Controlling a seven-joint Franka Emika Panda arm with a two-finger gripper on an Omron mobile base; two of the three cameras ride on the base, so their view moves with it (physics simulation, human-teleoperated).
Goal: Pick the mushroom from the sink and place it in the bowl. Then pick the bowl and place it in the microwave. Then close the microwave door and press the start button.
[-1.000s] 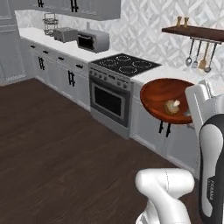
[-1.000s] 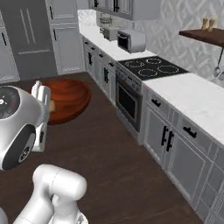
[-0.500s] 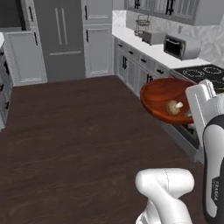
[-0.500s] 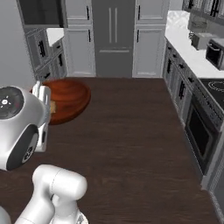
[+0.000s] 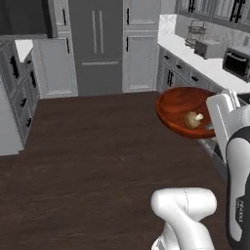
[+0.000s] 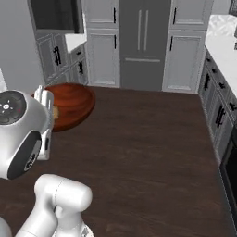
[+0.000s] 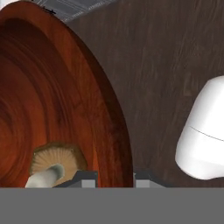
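Observation:
The glossy reddish-brown bowl (image 5: 177,108) hangs in the air above the dark floor, tilted slightly. My gripper (image 5: 211,128) is shut on its near rim. The small tan mushroom (image 5: 193,119) with its pale stem lies inside the bowl, close to the fingers. In the hand view the bowl (image 7: 52,96) takes up the left side, the mushroom (image 7: 54,160) rests low in it, and my gripper (image 7: 114,178) pinches the rim. From the right base view the bowl (image 6: 73,102) juts out beyond my hand. The sink is out of view.
A tall grey fridge (image 5: 97,44) and cabinets stand straight ahead. A counter (image 5: 205,61) runs along the right with a dark-fronted boxy appliance (image 5: 237,62). A dark box (image 6: 55,15) sits high at the left above another counter (image 6: 74,41). Open wooden floor (image 5: 88,156) lies between.
The whole picture has swung, so the base has turned: stove and counter slid off to the right and the fridge came into view. The bowl with the mushroom stays in my gripper.

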